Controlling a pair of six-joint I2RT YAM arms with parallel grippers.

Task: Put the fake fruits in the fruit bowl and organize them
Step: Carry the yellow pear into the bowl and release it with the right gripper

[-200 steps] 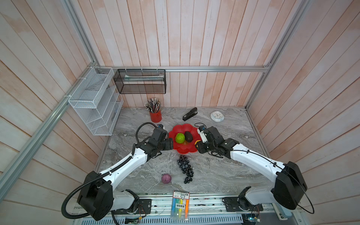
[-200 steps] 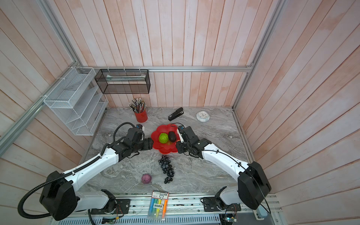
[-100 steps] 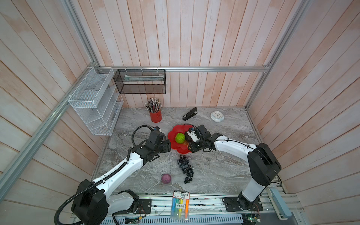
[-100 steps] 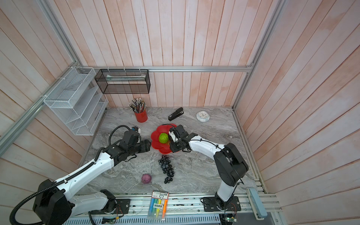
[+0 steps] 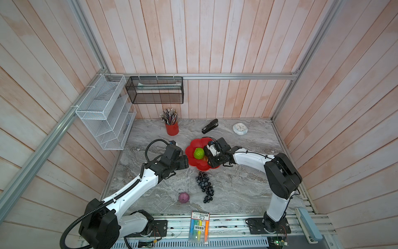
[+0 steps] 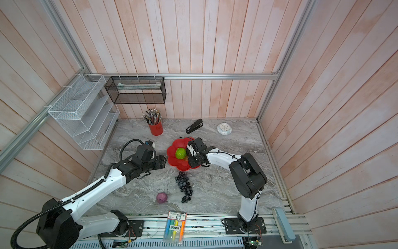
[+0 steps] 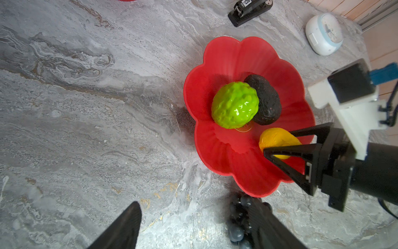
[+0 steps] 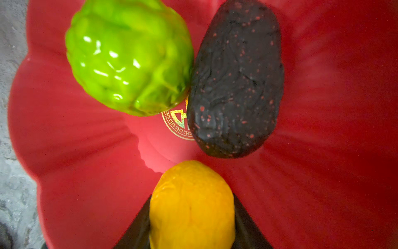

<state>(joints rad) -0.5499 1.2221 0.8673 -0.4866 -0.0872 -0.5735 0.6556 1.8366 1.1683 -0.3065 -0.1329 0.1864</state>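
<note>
On the marble table (image 5: 239,185), with clock positions read in a top view and 12 at the back wall, you have the fruit bowl (image 5: 190,151) mid-table with three fruits over it. The bumpy green ball (image 5: 198,153) sits near centre, touching the dark avocado (image 7: 267,101) on its 2 o'clock side. Both partly cover the gold emblem (image 8: 176,126). Your right gripper (image 7: 277,142) reaches in from 4 o'clock and is clamped on the yellow-orange fruit (image 8: 191,207), one finger on each side, over the bowl's 5 o'clock petal. Can't tell if that fruit touches the dish. Your left gripper (image 7: 193,202) hangs just outside the rim at 8 o'clock, fingers spread, nothing between them. Two fruits are off the bowl. The grape bunch (image 5: 205,187) lies at 6 o'clock, top end just beside the rim. The purple ball (image 5: 183,197) is at 7 o'clock, farther out, near the bunch's lower end but apart from it.
</note>
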